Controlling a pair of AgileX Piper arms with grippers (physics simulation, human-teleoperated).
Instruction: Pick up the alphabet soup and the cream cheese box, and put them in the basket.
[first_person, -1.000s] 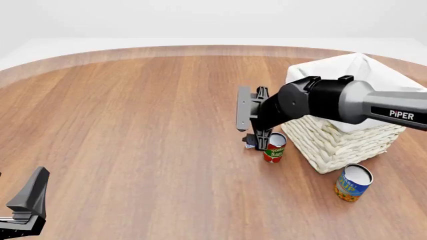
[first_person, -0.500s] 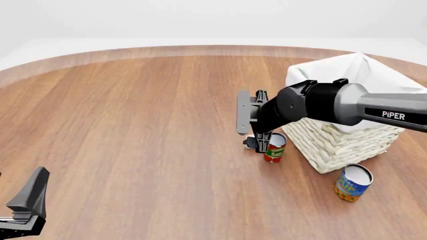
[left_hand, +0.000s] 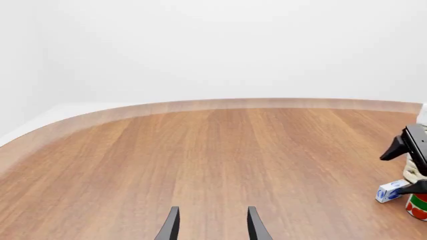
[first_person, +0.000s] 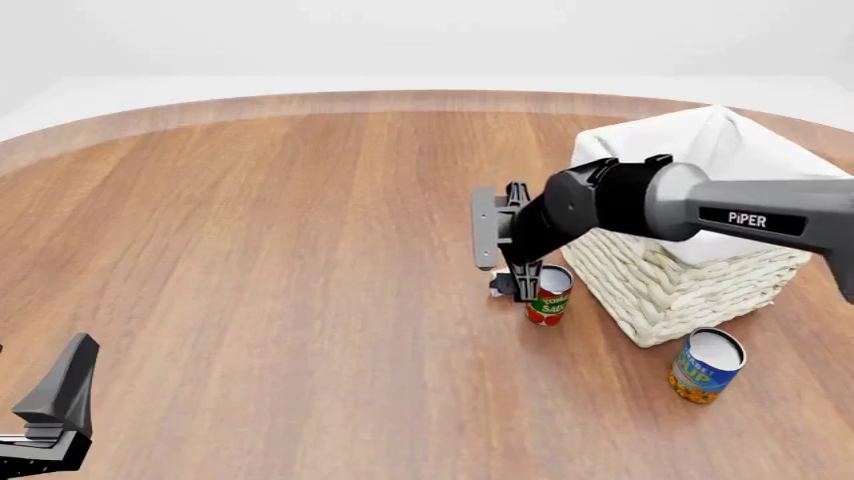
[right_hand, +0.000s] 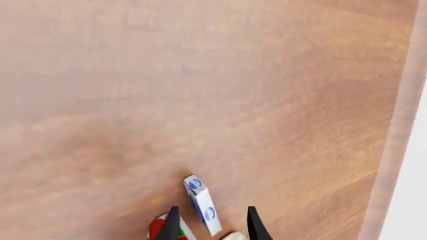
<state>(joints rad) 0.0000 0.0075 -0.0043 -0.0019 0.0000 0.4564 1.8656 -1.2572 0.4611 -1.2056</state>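
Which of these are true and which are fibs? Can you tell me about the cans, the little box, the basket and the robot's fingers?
1. The alphabet soup is already inside the basket. False: it stands on the table, in front of the basket.
2. The right gripper has its fingers open, one on each side of the cream cheese box. True.
3. The left gripper is holding a can. False: its fingers are open with nothing between them.
4. The tomato sauce can stands upright beside the basket. True.
5. The cream cheese box is lifted high in the air. False: it lies on the table next to the tomato sauce can.
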